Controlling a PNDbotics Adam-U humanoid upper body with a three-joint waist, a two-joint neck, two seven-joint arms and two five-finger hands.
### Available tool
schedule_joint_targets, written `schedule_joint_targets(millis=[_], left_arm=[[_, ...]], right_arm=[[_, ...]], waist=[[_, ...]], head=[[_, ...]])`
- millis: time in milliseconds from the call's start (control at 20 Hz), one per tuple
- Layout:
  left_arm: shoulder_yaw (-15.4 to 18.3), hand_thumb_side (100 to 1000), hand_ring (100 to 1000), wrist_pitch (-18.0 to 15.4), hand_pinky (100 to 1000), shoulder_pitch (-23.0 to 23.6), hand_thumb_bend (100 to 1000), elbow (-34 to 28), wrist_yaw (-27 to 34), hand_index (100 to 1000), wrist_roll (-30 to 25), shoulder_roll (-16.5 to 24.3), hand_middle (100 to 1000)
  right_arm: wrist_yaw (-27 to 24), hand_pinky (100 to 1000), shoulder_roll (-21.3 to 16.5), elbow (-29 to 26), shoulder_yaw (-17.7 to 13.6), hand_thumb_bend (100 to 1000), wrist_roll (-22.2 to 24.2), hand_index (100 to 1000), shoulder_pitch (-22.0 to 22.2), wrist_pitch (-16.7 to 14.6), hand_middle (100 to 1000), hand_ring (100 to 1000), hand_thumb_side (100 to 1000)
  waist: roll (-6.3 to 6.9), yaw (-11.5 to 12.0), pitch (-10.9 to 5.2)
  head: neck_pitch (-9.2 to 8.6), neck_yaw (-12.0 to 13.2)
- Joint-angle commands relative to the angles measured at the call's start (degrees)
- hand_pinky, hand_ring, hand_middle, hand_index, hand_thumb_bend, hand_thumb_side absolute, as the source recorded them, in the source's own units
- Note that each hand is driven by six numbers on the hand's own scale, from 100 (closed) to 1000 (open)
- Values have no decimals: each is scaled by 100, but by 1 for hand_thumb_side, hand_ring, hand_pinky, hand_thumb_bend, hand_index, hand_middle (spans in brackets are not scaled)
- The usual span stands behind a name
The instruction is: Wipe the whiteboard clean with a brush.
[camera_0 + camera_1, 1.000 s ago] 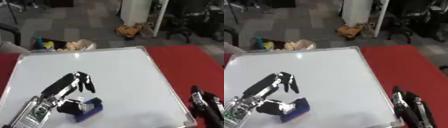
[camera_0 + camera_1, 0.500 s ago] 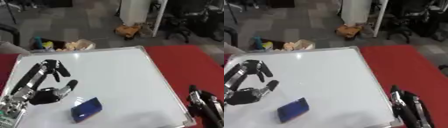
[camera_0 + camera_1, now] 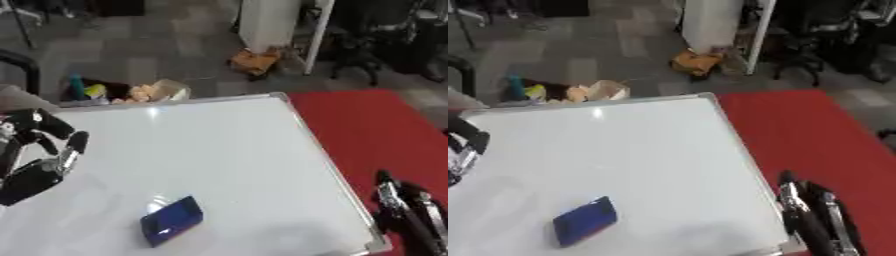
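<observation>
Blue brush (image 3: 171,220) lies flat on the whiteboard (image 3: 227,150), near its front edge, free of either hand. Board shows no marks. Left hand (image 3: 44,162) hovers at the left, fingers loosely spread, empty. Right hand (image 3: 411,215) rests by the board's right edge, fingers curled closed, idle.

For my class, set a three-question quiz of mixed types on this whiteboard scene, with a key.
1. True or false: the left hand is holding the blue brush.
2. Where does the brush lie? A) on the red surface B) on the whiteboard near its front edge C) on the floor
3. Fill in: the right hand shows at the lower ____ corner, beside the board's edge.

Key: 1 false, the brush lies apart from the hand. 2 B. 3 right.
</observation>
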Motion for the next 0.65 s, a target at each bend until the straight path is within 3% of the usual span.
schedule_joint_targets(millis=[50,650], left_arm=[[164,433,576,37,429,11,353,-107,-66,576,213,177,500],[382,434,579,120,427,180,343,-97,-28,577,557,134,501]], right_arm=[[8,100,-100,-65,-55,100,-22,387,-30,-6,100,100,552],[8,100,-88,-55,-70,100,-48,387,-19,-16,100,100,551]], waist=[[19,-5,-97],[21,4,-103]], head=[[-61,-25],[-46,-48]])
